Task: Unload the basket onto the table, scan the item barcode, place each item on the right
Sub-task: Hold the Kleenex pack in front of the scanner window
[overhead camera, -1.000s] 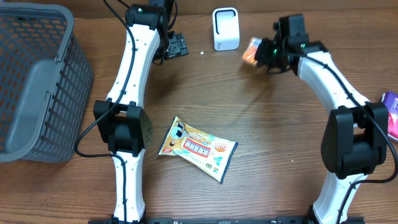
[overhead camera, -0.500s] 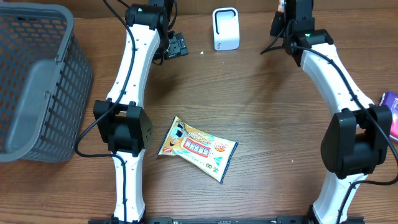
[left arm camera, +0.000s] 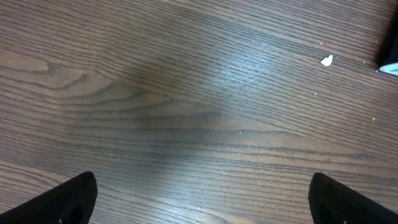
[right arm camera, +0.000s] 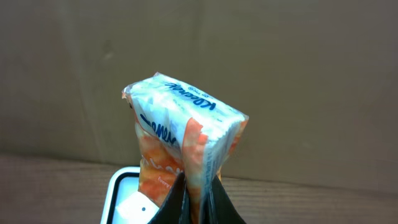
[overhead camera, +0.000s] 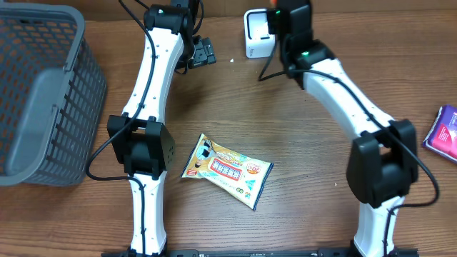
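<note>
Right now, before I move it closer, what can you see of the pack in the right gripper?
The pack is a small soft packet in glossy, crinkled plastic wrap, white with blue lettering at its end, orange below. The right gripper is shut on its lower edge, pinching the wrap so it stands up from the fingers, slightly tilted. It hangs off the table, close to the white scanner, apparently not touching it. No barcode shows on the visible faces.
</note>
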Motion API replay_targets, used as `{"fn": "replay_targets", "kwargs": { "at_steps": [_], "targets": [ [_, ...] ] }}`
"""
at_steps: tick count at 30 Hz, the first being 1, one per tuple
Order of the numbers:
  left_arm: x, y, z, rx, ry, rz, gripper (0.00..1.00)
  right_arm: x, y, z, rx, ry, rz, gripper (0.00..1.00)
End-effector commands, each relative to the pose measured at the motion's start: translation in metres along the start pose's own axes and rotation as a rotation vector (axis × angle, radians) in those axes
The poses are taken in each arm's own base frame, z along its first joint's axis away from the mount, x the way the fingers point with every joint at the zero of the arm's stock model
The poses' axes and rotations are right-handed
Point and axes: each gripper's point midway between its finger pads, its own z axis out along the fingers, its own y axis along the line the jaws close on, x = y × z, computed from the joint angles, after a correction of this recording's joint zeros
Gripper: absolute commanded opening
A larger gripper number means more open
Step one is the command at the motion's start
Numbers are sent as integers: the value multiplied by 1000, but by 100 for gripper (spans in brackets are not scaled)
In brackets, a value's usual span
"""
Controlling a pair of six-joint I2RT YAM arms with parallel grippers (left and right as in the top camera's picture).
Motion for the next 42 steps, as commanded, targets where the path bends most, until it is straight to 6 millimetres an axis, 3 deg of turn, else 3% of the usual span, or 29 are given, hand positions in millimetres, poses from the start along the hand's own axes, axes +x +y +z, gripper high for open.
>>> {"fn": "replay_targets", "kwargs": {
  "at_steps": [1,10,21,25,34,42],
  "targets": [
    [1,2,5,-8,9,-19,100,31,5,21,31,46,-205,4],
    [1,2,5,-8,9,-20,100,45,16,34,14,39,-707,4],
    [1,2,5,-8,9,-19,100,52,53,32,-193,-15,-737,4],
    [1,2,5,-8,9,-19,100,52,54,32,-197,-18,-735,4],
    [1,2,5,-8,9,-20,100,52,7,42,-28,46,-573,4],
    [1,2,5,-8,9,-20,100,41,-87,35,211,106,-168,4]
  ]
}}
